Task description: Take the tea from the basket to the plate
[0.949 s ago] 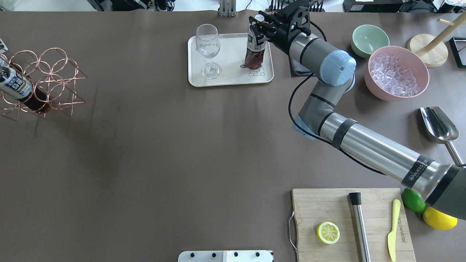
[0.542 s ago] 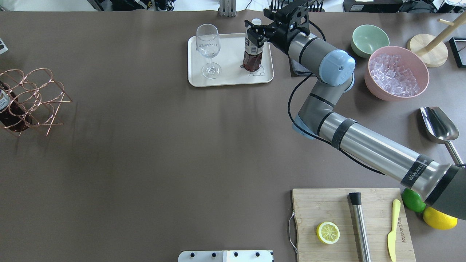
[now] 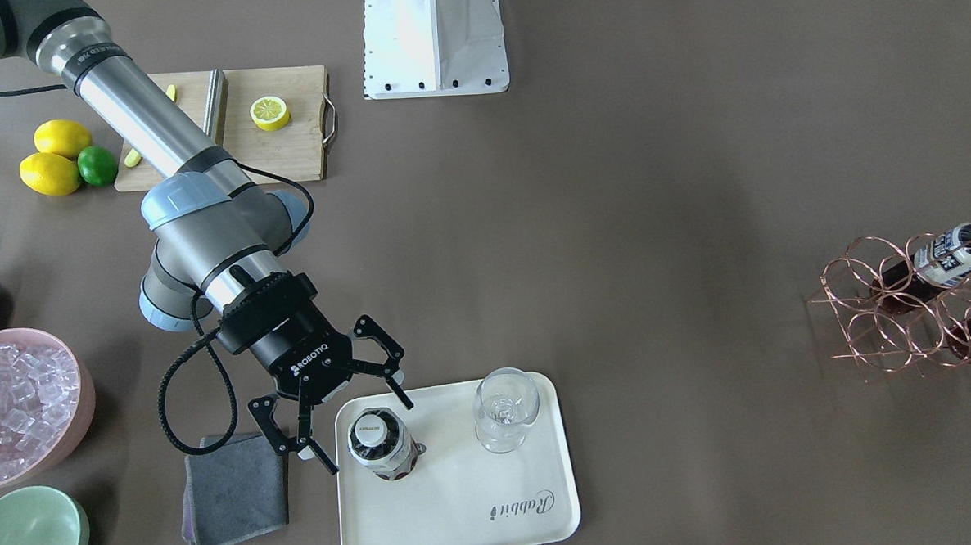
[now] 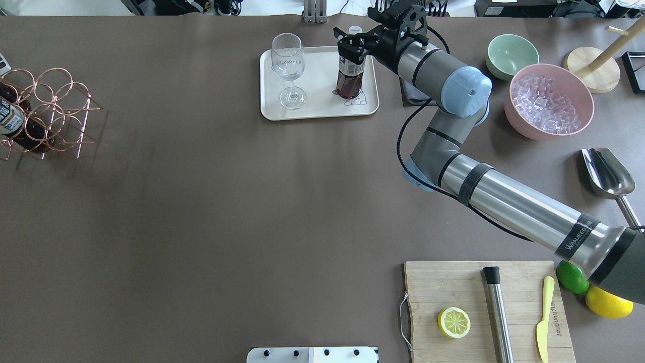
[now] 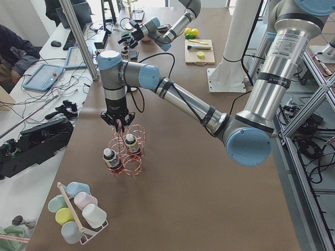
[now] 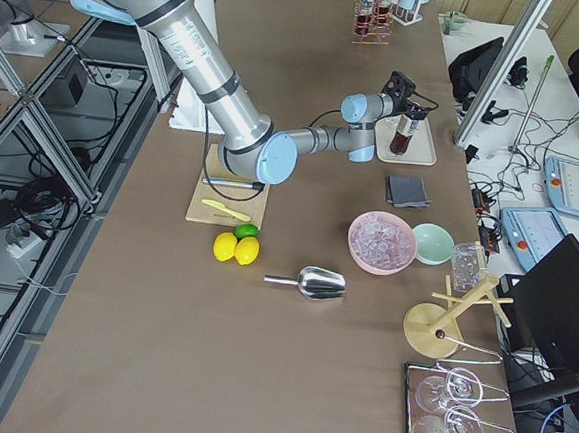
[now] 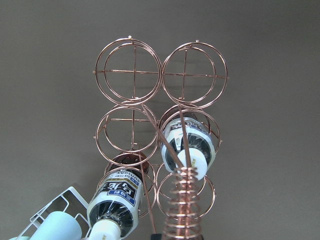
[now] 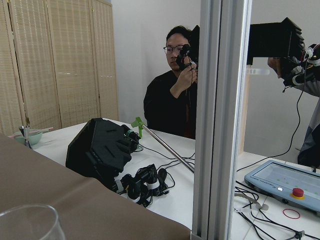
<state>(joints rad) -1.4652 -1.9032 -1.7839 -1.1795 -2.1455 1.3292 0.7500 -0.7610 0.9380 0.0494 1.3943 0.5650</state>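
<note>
Right pincer (image 3: pixel 369 436) spread wide around upright tea (image 3: pixel 384 455) on plate (image 3: pixel 451 511), left pincer (image 5: pixel 120 125) at basket (image 4: pixel 50 113) handle (closed on it)

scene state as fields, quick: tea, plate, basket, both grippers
tea: upright on the plate, beside the glass
plate: holds the tea and the glass
right gripper: open, jaws spread either side of the tea
basket: holds two more bottles
left gripper: at the basket's handle; closed on it
task: tea stands on the plate
</note>
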